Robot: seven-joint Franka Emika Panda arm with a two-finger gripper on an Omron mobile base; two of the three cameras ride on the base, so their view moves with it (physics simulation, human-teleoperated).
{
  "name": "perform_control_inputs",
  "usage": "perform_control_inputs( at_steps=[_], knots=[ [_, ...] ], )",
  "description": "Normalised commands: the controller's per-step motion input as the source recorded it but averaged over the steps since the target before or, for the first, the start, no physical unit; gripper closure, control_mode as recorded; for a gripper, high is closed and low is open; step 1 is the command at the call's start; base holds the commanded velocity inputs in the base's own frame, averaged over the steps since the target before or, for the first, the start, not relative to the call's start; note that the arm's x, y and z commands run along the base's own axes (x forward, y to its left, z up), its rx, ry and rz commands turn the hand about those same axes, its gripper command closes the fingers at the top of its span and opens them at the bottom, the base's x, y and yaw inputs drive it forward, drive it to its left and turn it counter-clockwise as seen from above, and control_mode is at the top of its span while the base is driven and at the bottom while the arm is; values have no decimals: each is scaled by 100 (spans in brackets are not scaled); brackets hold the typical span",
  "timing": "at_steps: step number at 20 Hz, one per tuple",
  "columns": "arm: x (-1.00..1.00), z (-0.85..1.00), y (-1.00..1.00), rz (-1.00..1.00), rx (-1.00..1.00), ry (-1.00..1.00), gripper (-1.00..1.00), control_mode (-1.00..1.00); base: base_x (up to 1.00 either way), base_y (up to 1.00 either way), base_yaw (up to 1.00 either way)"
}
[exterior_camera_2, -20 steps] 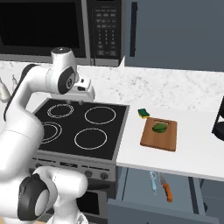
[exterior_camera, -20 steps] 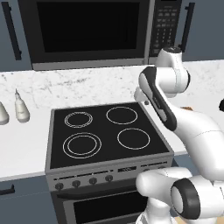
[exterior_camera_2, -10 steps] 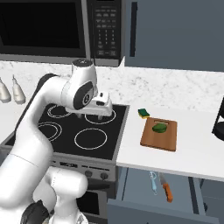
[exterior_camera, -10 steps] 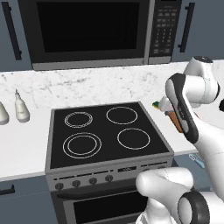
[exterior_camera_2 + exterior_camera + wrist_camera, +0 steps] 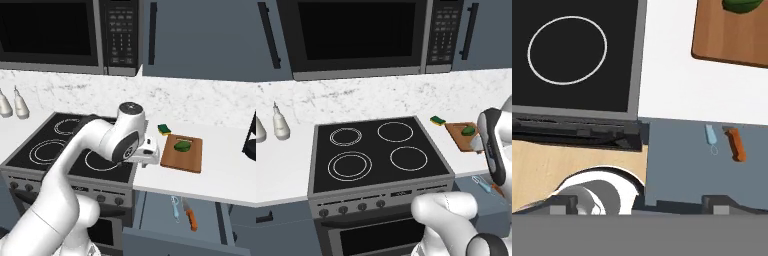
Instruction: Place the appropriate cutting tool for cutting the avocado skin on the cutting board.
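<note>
None of the job is done yet: my gripper (image 5: 640, 212) is wide and empty, the knife (image 5: 735, 143) lies in the open drawer (image 5: 677, 165) at 3 o'clock, and the board (image 5: 732, 40) at 1 o'clock has just the avocado (image 5: 743, 5).

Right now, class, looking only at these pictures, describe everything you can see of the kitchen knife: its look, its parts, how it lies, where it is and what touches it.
The knife is slim, with an orange-brown handle and a short grey blade. It lies flat in the open drawer below the white counter, in front of the cutting board, not yet on it. Its handle end points outward, the blade toward the counter. The small light-blue tool lies beside it, apart from it. Nothing holds the knife; only the drawer floor touches it. The blade's edge is too small to make out.
</note>
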Motion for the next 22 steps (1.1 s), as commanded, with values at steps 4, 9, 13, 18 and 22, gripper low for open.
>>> perform_control_inputs(
  at_steps=[4, 9, 13, 18, 22],
  knots=[
    [-34, -60, -81, 0, 0, 2, -100, -100, 0, 0, 0],
    [-19, -81, -40, 0, 1, 7, -100, -100, 0, 0, 0],
    [-15, -67, -50, 0, 7, 8, -100, -100, 0, 0, 0],
    [-4, -55, -90, 0, 17, 7, -100, -100, 0, 0, 0],
    [9, -65, -62, -6, 11, 13, -100, -100, 0, 0, 0]
  ],
)
